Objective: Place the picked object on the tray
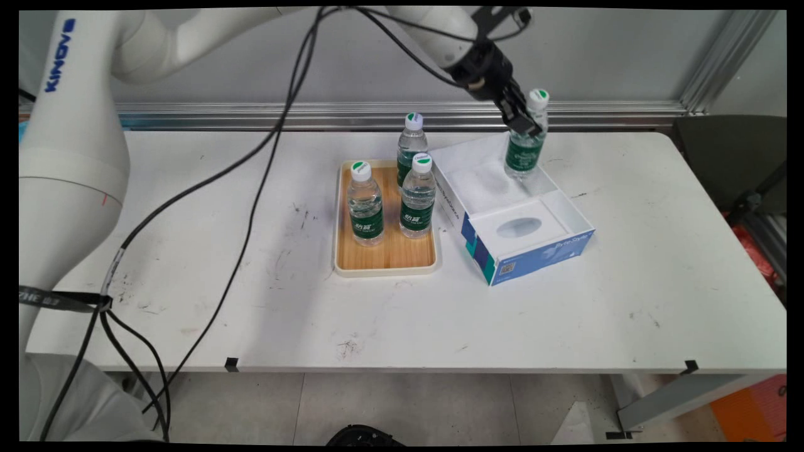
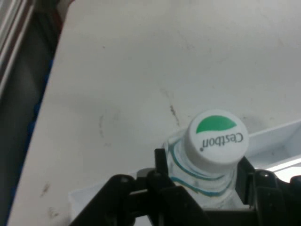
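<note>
Claw (image 1: 522,120) clenched on the upper body of a water bottle (image 1: 524,152), just under its white and green cap (image 1: 537,98); the hand view shows a finger (image 2: 160,162) pressed to each side of the bottle's shoulder, cap (image 2: 216,142) lettered "Cestbon". This bottle is being lifted from the far right corner of an open white and blue box (image 1: 512,213), right of centre on the white counter (image 1: 251,301). The box's near part has a white insert with an oval opening. Just left of the box, nearly touching it, a wooden tray (image 1: 383,254) with a pale rim holds three more bottles (image 1: 365,204) of the same kind, all upright: one on the left, two on the right, one behind the other.
</note>
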You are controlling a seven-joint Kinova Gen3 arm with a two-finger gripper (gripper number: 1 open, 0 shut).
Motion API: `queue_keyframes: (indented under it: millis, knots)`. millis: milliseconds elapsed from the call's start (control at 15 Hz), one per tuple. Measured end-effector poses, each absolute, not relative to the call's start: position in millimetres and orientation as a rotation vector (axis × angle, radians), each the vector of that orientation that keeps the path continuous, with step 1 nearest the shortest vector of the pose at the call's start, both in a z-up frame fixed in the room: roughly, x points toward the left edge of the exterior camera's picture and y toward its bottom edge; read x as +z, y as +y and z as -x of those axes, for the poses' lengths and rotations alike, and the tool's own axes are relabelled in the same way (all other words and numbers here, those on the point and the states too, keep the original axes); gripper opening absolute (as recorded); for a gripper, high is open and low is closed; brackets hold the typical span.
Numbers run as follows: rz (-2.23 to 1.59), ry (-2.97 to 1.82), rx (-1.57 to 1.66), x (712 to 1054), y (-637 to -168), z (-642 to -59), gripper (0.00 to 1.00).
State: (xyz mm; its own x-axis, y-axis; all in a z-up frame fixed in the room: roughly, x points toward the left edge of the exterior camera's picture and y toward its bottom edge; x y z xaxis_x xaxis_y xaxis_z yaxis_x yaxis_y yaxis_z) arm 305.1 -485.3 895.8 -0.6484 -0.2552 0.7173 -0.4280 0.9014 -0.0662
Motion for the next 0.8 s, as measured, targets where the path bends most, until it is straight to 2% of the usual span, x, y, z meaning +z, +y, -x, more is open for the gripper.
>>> queue_keyframes:
  millis: [333,800]
  knots:
    - [-0.518,-2.322,0.335,934.9,-485.9,-339.6,0.00]
    - [-0.573,-2.372,0.419,972.0,-490.3,-397.7,0.00]
